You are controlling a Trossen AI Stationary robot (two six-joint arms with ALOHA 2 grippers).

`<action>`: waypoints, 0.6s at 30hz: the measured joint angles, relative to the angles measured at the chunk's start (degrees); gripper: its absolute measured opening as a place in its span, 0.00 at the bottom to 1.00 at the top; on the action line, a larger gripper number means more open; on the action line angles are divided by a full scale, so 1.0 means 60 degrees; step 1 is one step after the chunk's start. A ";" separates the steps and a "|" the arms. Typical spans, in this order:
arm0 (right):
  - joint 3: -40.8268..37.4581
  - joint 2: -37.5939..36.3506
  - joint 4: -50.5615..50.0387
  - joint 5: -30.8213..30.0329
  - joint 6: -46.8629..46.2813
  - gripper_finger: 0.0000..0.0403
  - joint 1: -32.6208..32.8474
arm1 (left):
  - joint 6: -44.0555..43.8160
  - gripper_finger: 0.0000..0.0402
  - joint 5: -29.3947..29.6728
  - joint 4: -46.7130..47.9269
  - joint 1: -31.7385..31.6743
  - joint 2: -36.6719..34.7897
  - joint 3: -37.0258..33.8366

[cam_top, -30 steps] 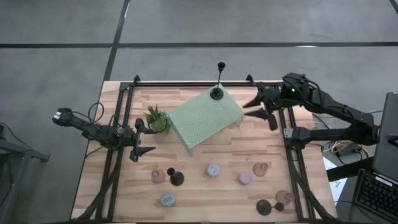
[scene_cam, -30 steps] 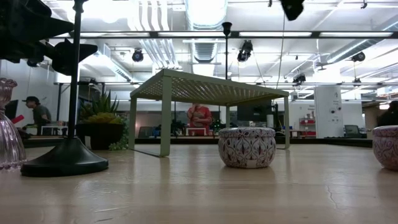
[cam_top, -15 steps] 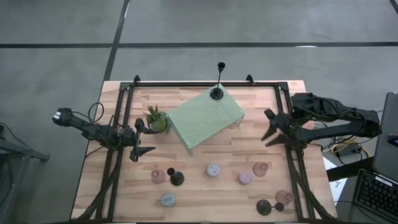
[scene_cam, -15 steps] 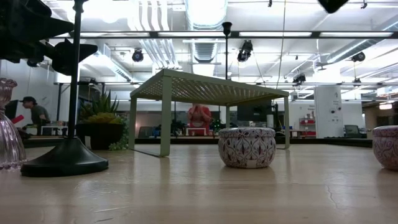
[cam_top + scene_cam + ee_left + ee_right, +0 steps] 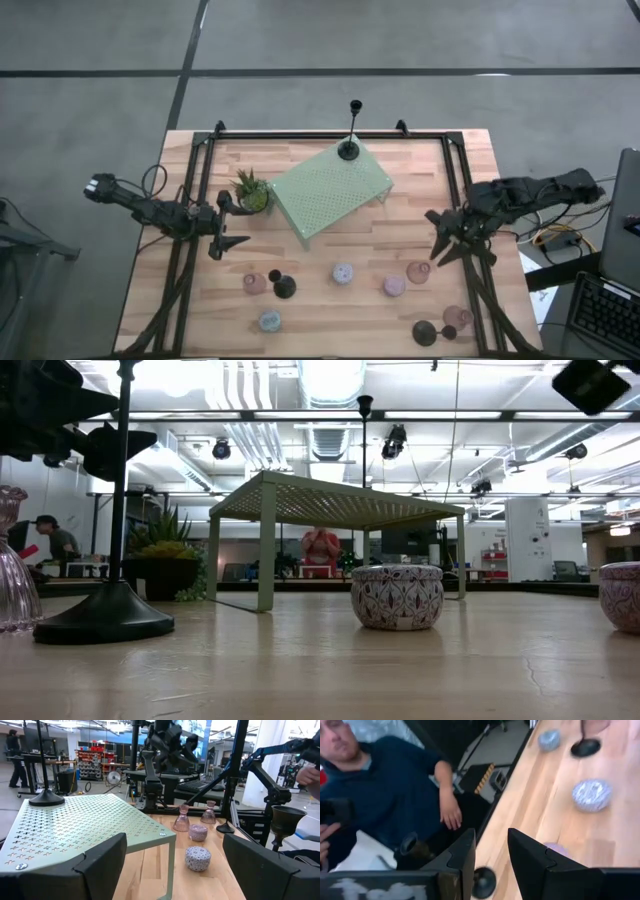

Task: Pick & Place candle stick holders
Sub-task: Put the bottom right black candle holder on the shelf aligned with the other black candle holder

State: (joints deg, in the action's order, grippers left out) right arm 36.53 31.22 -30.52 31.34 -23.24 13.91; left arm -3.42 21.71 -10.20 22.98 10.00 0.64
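Holders (image 5: 419,271) still need grabbing: our right gripper (image 5: 441,237) hangs open, empty, above them; next, drop down.

Your left wrist camera: stand close in, holders beyond.

You look past the left gripper (image 5: 172,870), its two dark fingers (image 5: 97,865) spread wide apart with nothing between them. The pale green perforated stand (image 5: 75,827) fills the near side, a black stick holder (image 5: 45,795) standing on its top. Past its corner, on the wooden table (image 5: 220,870), you see a patterned puck (image 5: 198,858), a pink puck (image 5: 198,832) and two pinkish glass cups (image 5: 181,819), with the right arm (image 5: 167,742) above them.
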 joint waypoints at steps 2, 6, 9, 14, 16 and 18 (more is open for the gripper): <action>-0.0220 -0.0010 0.0190 -0.0033 -0.0193 0.27 0.0388 | -0.0003 0.83 0.0000 -0.0003 -0.0002 0.0004 0.0000; -0.0534 0.0017 0.0403 -0.0047 -0.0898 0.26 0.1096 | 0.0000 0.83 0.0000 -0.0001 -0.0001 0.0000 0.0000; -0.0832 -0.0007 0.0967 -0.0330 -0.1676 0.26 0.1586 | -0.0003 0.83 0.0000 -0.0001 0.0001 0.0002 0.0000; -0.1359 0.0164 0.1775 -0.0725 -0.2559 0.26 0.2343 | -0.0004 0.83 0.0000 -0.0004 -0.0003 0.0004 -0.0003; -0.1502 0.0222 0.1907 -0.1002 -0.2799 0.26 0.2646 | -0.0003 0.83 0.0000 0.0000 0.0001 0.0001 0.0001; -0.1580 0.0321 0.1843 -0.0973 -0.2866 0.26 0.2903 | 0.0000 0.83 0.0000 -0.0002 -0.0003 0.0002 0.0001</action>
State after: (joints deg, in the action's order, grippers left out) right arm 27.05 33.15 -19.46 25.50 -40.44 31.33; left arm -3.42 21.71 -10.21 22.96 10.01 0.64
